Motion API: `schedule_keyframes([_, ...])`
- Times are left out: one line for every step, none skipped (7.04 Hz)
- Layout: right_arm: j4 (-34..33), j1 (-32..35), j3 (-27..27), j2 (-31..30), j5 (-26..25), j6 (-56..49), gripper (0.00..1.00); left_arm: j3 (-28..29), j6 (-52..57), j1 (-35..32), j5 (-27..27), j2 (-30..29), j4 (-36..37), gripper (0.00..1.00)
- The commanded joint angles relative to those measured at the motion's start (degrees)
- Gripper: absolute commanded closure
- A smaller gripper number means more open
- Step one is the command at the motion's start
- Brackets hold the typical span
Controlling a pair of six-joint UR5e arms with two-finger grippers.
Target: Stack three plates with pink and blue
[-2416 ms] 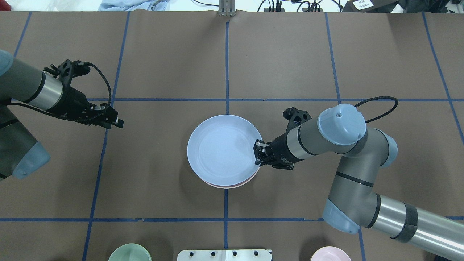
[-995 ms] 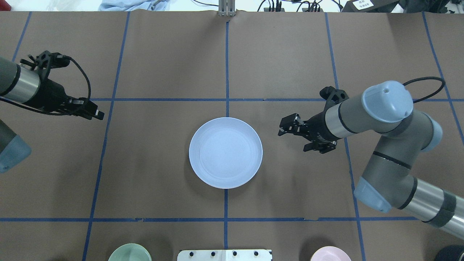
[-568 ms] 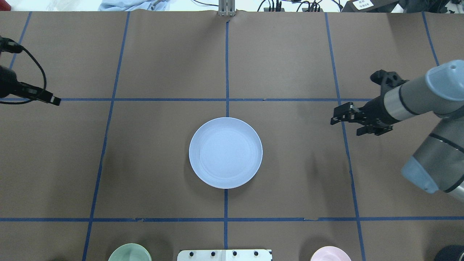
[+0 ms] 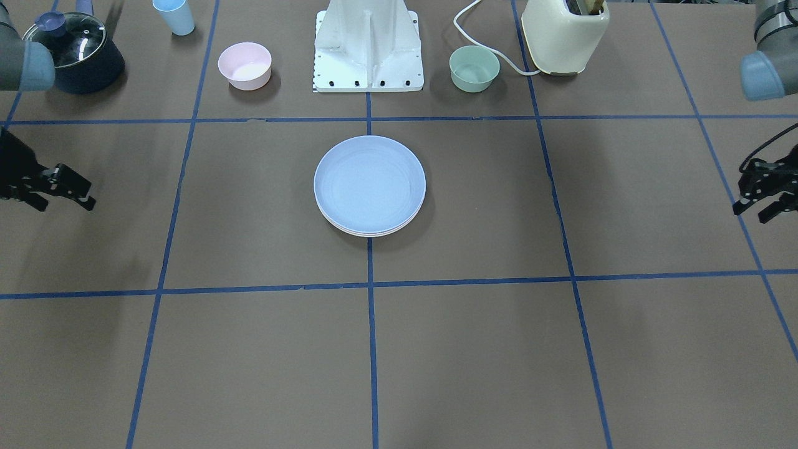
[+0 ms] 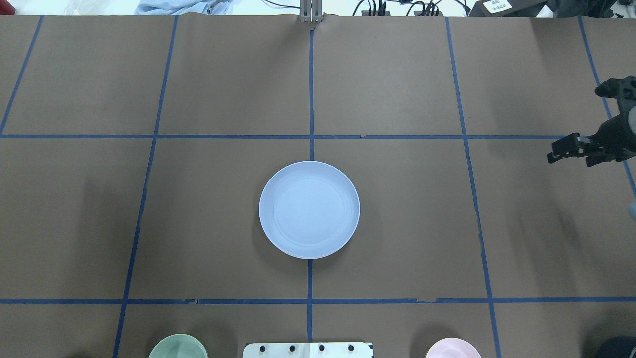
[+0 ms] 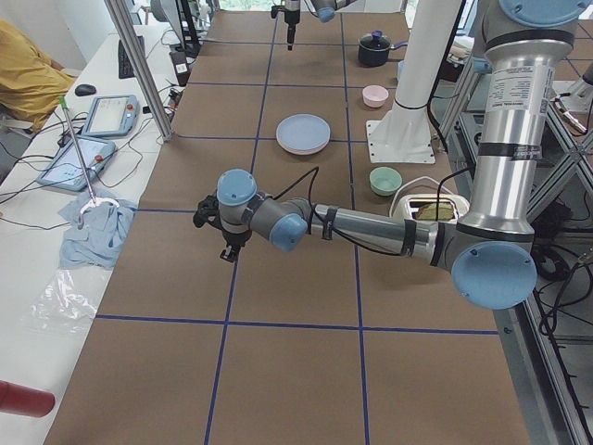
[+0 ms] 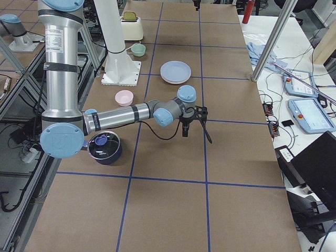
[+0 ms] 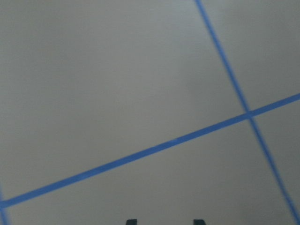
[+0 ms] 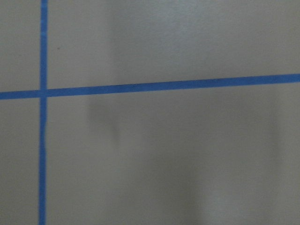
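The light blue plate (image 5: 309, 209) lies on top of the plate stack at the table's centre, also seen in the front view (image 4: 370, 181). Pale rims of the plates under it (image 4: 369, 233) peek out at the front; their colours are hard to tell. My right gripper (image 5: 566, 155) is open and empty, far to the right of the stack, and shows at the front view's left edge (image 4: 67, 203). My left gripper (image 4: 750, 214) is open and empty at that view's right edge, out of the overhead view. Its fingertips (image 8: 131, 221) stand apart over bare table.
A pink bowl (image 4: 244, 65) and a green bowl (image 4: 474, 68) stand either side of the robot base (image 4: 368, 50). A cream toaster (image 4: 564, 34), a dark lidded pot (image 4: 75, 53) and a blue cup (image 4: 174, 15) stand along the robot's edge.
My right gripper let go of the blue plate's rim and drew back far to the right. My left arm drew back left out of the overhead view. The blue plate settled squarely on the stack.
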Motion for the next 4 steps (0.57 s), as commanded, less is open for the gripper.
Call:
schedule_keyframes([-9.2, 10.2, -3.7, -0.2, 3.1, -19.4, 0.00, 3.4, 4.4, -4.1, -0.1, -0.2, 0.6, 0.46])
schedule_keyframes([-10.0, 13.2, -6.7, 0.1, 4.1, -25.2, 0.00, 5.2, 8.1, -5.5, -0.1, -0.2, 0.6, 0.46])
schedule_keyframes([-10.0, 14.3, -8.2, 0.1, 4.2, -26.4, 0.00, 5.8, 8.9, -5.8, -0.2, -0.2, 0.7, 0.46])
schedule_keyframes([-10.0, 15.5, -8.7, -0.1, 4.2, -26.6, 0.00, 6.2, 8.9, -6.1, -0.2, -0.2, 0.8, 0.45])
